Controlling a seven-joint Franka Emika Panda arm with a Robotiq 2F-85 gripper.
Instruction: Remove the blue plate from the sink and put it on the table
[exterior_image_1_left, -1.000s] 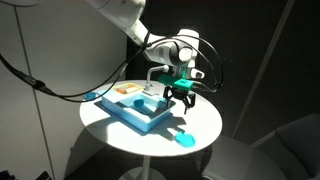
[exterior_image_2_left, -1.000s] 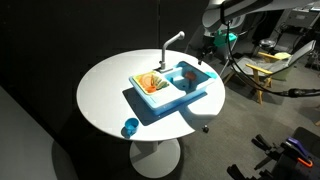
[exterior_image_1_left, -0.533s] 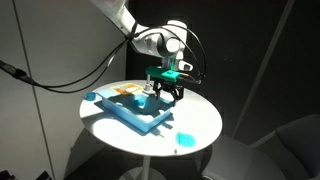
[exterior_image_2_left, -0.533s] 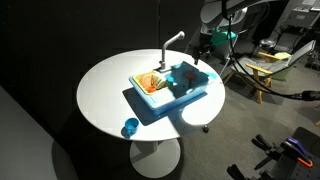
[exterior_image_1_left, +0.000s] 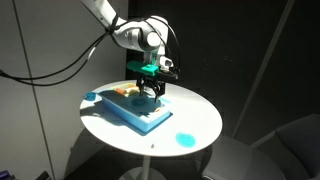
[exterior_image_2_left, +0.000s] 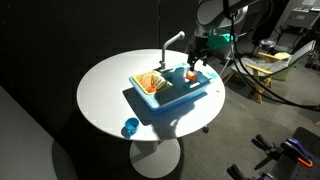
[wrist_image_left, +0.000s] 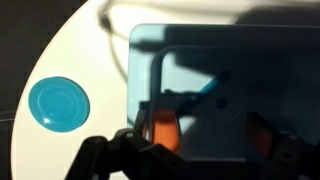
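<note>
The blue plate (exterior_image_1_left: 183, 139) lies flat on the white round table (exterior_image_1_left: 205, 118), near its edge and apart from the sink; it also shows in the other exterior view (exterior_image_2_left: 130, 127) and at the left of the wrist view (wrist_image_left: 58, 104). The light-blue sink tray (exterior_image_1_left: 140, 110) (exterior_image_2_left: 172, 95) sits mid-table and fills the middle and right of the wrist view (wrist_image_left: 225, 70). My gripper (exterior_image_1_left: 152, 88) (exterior_image_2_left: 195, 68) hovers over the sink's far part, open and empty; its black fingers (wrist_image_left: 212, 135) stand wide apart at the bottom of the wrist view.
An orange-and-white item (exterior_image_2_left: 150, 82) (exterior_image_1_left: 127, 90) lies in the sink tray's side compartment. The thin white faucet (exterior_image_2_left: 170, 42) rises at the tray's back. Dark cables hang behind the arm. Chairs and clutter (exterior_image_2_left: 265, 65) stand beyond the table.
My gripper has moved away from the plate's side of the table and back over the sink, still open. The blue plate stays where it lies on the table.
</note>
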